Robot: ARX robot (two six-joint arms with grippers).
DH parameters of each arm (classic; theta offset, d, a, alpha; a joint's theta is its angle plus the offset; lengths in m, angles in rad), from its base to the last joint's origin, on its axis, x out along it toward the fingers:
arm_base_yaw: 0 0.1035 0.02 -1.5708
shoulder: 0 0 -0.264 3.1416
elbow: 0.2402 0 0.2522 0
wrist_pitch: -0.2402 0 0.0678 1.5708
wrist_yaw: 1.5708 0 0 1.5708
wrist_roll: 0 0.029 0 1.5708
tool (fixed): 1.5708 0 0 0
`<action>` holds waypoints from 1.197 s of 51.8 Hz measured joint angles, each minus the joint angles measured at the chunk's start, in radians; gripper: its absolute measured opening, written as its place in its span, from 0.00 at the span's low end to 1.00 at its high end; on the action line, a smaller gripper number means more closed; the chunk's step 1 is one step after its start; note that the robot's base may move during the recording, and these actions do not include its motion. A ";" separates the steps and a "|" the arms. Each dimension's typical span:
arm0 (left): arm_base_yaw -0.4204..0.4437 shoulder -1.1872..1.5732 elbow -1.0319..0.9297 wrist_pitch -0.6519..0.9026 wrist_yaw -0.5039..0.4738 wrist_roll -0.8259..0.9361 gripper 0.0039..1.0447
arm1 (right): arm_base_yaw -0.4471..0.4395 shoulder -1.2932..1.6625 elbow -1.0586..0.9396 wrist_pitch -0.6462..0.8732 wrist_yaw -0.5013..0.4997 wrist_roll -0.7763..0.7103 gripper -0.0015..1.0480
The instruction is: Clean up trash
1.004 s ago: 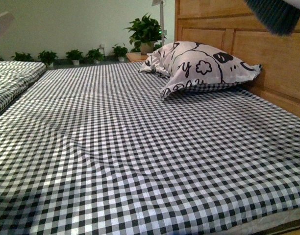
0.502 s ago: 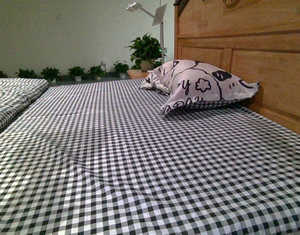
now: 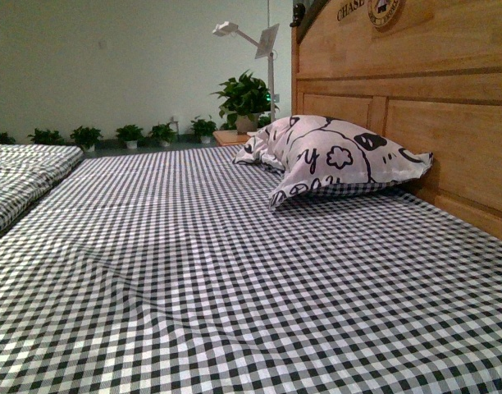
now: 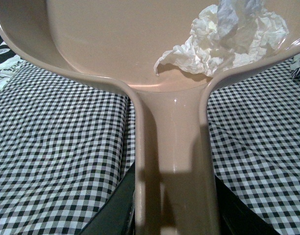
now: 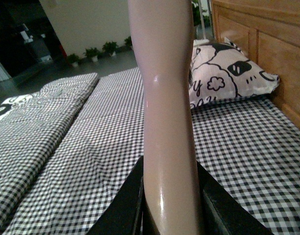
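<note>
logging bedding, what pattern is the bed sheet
Black-and-white gingham check on the bed sheet, clearest in the front view.

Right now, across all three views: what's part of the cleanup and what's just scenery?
Job items:
- crumpled paper wad, lying in the pan
- pink dustpan, handle held by the left hand
- pink handle held by the right hand; its working end is out of view

Just there:
- patterned pillow
- checked bed sheet
- wooden headboard
- potted plants

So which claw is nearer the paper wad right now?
Left. Its claw holds the handle of the dustpan carrying the paper wad. The right claw grips another pink handle; no wad shows there.
</note>
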State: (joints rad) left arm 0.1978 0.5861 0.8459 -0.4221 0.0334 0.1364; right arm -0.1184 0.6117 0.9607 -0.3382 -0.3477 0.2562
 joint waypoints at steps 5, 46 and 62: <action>0.000 -0.021 -0.014 -0.006 -0.002 -0.004 0.24 | -0.004 -0.026 0.000 -0.005 0.002 0.007 0.20; 0.010 -0.043 -0.044 0.011 0.039 -0.059 0.24 | 0.001 -0.042 -0.020 -0.031 0.023 0.017 0.20; 0.010 -0.043 -0.045 0.011 0.039 -0.064 0.24 | 0.002 -0.043 -0.020 -0.031 0.023 0.016 0.20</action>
State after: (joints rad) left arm 0.2081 0.5426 0.8013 -0.4114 0.0719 0.0727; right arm -0.1162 0.5690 0.9405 -0.3687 -0.3248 0.2726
